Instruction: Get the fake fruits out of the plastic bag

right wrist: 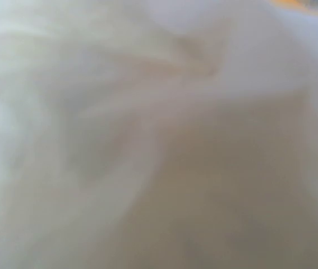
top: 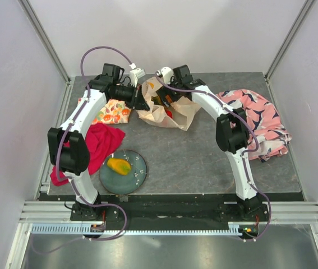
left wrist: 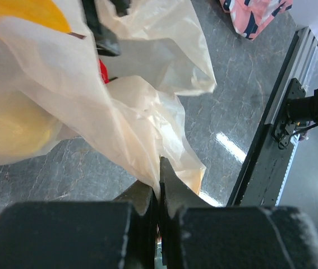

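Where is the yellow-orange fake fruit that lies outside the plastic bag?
In the top view, the mango lies on the dark round plate, near left of the table, beside the red cloth.

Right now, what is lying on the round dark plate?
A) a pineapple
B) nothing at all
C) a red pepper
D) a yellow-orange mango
D: the top view shows a single yellow-orange mango resting on the plate, with nothing else on it.
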{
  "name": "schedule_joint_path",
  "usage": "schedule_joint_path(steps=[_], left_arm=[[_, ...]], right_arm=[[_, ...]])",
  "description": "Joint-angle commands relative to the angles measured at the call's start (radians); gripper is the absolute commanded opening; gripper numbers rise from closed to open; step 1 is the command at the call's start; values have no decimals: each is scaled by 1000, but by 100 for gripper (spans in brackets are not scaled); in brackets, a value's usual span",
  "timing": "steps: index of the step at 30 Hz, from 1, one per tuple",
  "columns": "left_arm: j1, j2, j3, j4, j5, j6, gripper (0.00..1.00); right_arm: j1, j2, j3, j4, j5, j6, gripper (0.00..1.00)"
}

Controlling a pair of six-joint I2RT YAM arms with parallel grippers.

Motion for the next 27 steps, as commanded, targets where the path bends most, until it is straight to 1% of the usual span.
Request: schedule_joint_path(steps=[1,4,5,8,9,10,11,12,15,17,19,20,23,24,25,26,27], left_arm=[[-2,12,52,3,34,-28,2],[-2,19,52,-6,34,-31,2],[-2,19,54,-8,34,-30,2],[-2,20,51,-19,31,-24,2],[0,19,52,-22,28,-19,1],[-2,17,54,-28,25,-18,1],[-2,16,57,-36,17,-16,2],[-2,8,55,-39,11,-9,2],[-2,3,45,-46,-4,1,2],[0,-4,28,-49,-29,10,2],[0,-12,19,-48,-52,19,2],[0,-11,19,-49,-61,22,2],[0,2,29,-33,-63,16,2],[0,6,37,-27,-63,5,2],[0,14,48,-20,-63,2,2],[1,28,69,-19,-69,-1,2],[0,34,78,-20,-75,-2,1]], right_arm=[[12,121,156,25,74,51,98],[12,183,254,36,62,114,98],[12,192,267,43,50,149,98],[15,220,278,71,-7,167,98],[15,224,279,59,10,163,89],[21,224,273,53,78,160,82],[16,220,263,48,89,157,74],[12,212,226,42,93,147,55],[-14,155,140,39,108,154,35],[-33,89,102,31,85,148,29],[-46,8,49,11,54,139,26],[-50,-21,28,2,19,139,21],[-53,-153,-89,-25,-50,111,18],[-53,-188,-165,-32,-82,110,15],[-48,-254,-201,-36,-94,110,14],[-48,-283,-233,-42,-116,108,13],[-47,-338,-283,-76,-149,101,13]])
